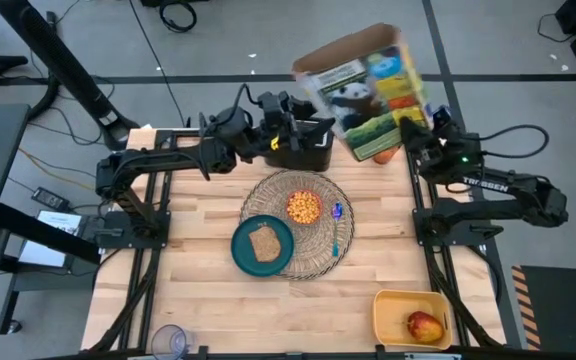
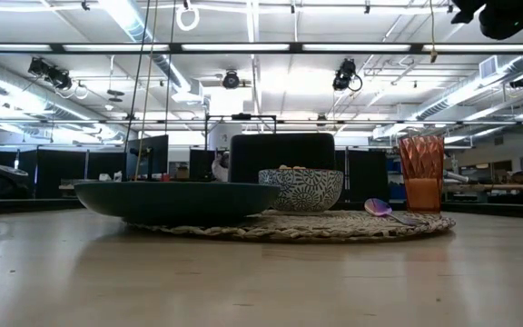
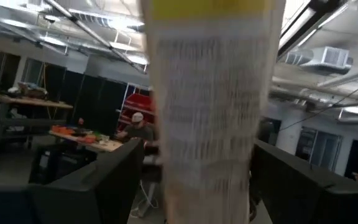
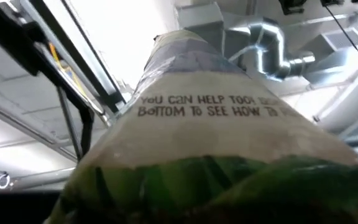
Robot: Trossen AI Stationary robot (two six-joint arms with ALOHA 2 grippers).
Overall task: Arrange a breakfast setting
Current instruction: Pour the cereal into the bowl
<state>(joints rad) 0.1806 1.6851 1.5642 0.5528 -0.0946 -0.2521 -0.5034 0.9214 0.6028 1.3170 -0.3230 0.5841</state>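
On the pale wood-plank table [image 1: 198,290], the wicker placemat [image 1: 320,252] carries the teal plate [image 1: 246,252] with toast [image 1: 264,242], a cereal-filled bowl [image 1: 304,207] and the spoon [image 1: 336,215]. The right gripper [image 1: 423,135] clasps a panda cereal box [image 1: 363,85] aloft; the left gripper [image 1: 293,135] hovers beside it, its grip unclear. The apple [image 1: 423,325] sits in a yellow container [image 1: 388,305]. Beyond lie ceiling lights and ducts [image 4: 260,37].

My left gripper [image 1: 313,140]: raised at the table's far edge.
My right gripper [image 1: 423,128]: raised at the far right corner.
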